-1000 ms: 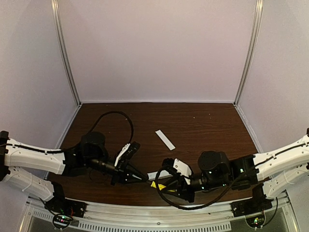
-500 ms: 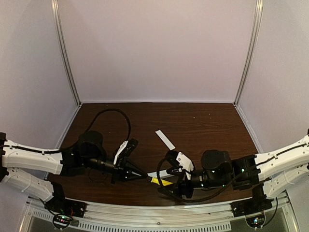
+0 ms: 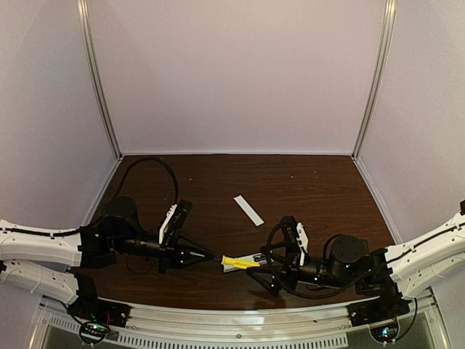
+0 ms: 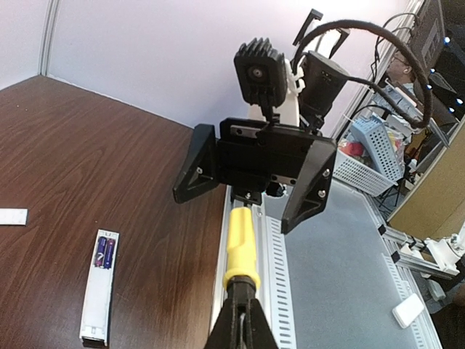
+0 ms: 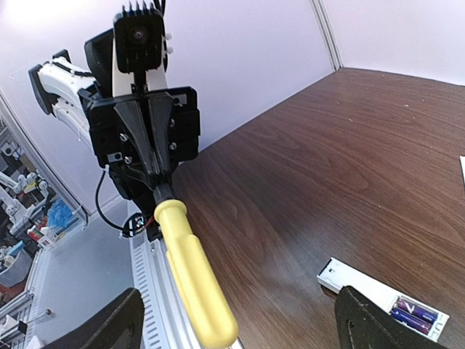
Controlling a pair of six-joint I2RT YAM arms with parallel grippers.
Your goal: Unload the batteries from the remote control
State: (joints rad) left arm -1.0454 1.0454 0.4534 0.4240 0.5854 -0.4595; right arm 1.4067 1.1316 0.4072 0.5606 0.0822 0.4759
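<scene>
The remote control [image 3: 253,258] lies open side up on the dark wooden table, a slim white bar, and two purple-blue batteries [image 4: 104,253] sit in its recess. It also shows in the left wrist view [image 4: 98,287] and the right wrist view [image 5: 367,289], with the batteries [image 5: 413,314] at one end. My left gripper [image 3: 207,256] is shut on the shaft of a screwdriver, whose yellow handle [image 3: 238,262] points right, above the table. My right gripper [image 3: 266,267] is open; the handle's end [image 5: 211,320] lies between its spread fingers, touching neither.
A thin flat white cover strip [image 3: 248,210] lies on the table behind the remote. The metal rail [image 3: 240,320] runs along the near table edge under the screwdriver. White walls close off the back and both sides.
My right gripper has opened off the yellow handle and drawn back to the right. My left arm has pulled leftward, still holding the screwdriver, which now hangs from it alone.
</scene>
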